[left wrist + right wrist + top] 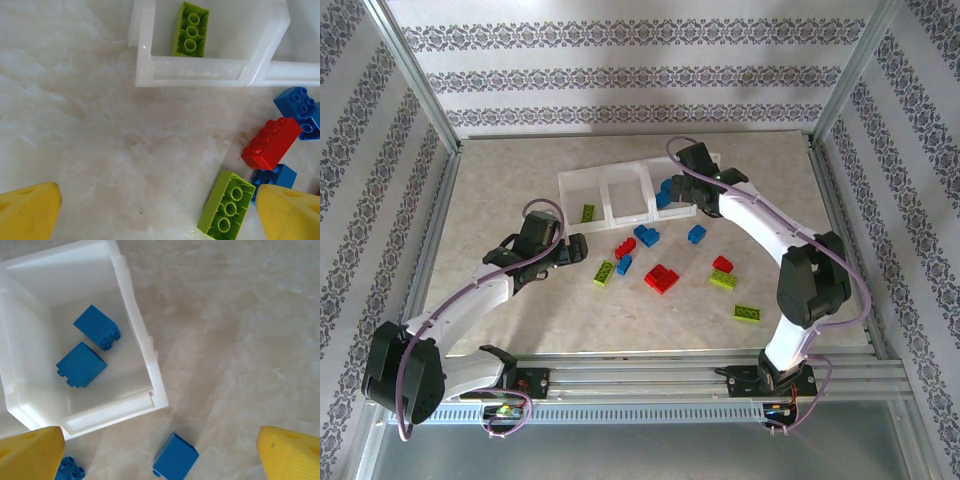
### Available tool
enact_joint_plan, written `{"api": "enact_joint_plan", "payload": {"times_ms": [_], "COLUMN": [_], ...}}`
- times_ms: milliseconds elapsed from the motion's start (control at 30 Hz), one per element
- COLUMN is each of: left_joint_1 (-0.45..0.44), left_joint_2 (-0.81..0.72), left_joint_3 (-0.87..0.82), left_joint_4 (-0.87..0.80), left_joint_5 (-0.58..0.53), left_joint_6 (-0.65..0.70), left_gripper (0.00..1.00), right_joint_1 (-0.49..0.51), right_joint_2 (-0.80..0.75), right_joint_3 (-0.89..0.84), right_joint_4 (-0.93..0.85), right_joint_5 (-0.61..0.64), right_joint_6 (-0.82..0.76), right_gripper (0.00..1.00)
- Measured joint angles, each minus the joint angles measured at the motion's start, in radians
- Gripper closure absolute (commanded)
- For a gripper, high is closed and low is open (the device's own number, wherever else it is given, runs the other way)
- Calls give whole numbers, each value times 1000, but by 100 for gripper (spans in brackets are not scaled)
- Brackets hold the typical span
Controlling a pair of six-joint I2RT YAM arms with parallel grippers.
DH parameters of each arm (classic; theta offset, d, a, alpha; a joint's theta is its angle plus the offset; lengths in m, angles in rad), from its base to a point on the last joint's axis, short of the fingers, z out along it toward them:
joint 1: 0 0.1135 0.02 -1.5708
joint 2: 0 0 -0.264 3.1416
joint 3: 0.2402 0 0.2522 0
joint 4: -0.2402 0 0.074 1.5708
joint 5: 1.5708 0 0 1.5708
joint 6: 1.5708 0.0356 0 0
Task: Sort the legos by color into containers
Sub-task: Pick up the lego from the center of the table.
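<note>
While hovering over the marbled table (490, 180), carries nothing in the left gripper (157, 215): yellow fingertips (27, 212) set wide, bare tabletop between. Just beside one fingertip, a lime green lego (227, 205), hollow underside up, lying on the diagonal. A little past that, a red lego (270, 142) packed close against blue legos (297, 102) on two sides (a tight little cluster). Straight ahead of the fingers, the containers (295, 72), white bins joined in a row. In the end bin (192, 70) facing this hand, one green brick (190, 30), flat on the floor, hollow underside up.

Same wide spread on the right gripper (160, 455), also holding nothing. Under the gap between its fingertips, a loose blue block (175, 457) on the table, clear of both. Ahead and off to one side, the opposite end bin (141, 340), with two blue blocks (80, 365) on its floor, side by side with a sliver of white between. Between those two bins, the middle bin (628, 195), white floor showing.

Outward from both hands, toward the arm bases, more legos on the table: a chunky red one (662, 278), a small red brick (722, 264) touching a green plate (722, 280), and a lone green piece (748, 313) lying apart, near the right arm's elbow.
</note>
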Motion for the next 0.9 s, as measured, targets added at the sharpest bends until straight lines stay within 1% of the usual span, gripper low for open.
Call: {"api": "enact_joint_plan", "payload": {"times_ms": [133,300,433,600,733,900], "left_joint_1": [-30,-107,-163,-205,-234,-241], "left_joint_2": [39,125,206,293,323,371], "left_joint_3": [0,8,38,82,92,94], "left_joint_4": [2,6,6,6,6,6], "left_joint_5": [14,27,36,37,37,44], "left_joint_6": [8,13,29,61,79,89], "left_gripper": [0,0,5,6,10,20], "right_joint_1": [0,0,0,0,0,0], "right_joint_2": [-79,-174,-253,-349,-419,-481], "right_joint_3": [-81,-196,-296,-395,-451,-491], "right_joint_4": [-8,-22,-32,-45,-53,-61], "right_joint_5": [22,32,43,58,80,98], "right_joint_6": [62,145,206,268,304,328], "right_gripper": [2,2,2,1,2,2]}}
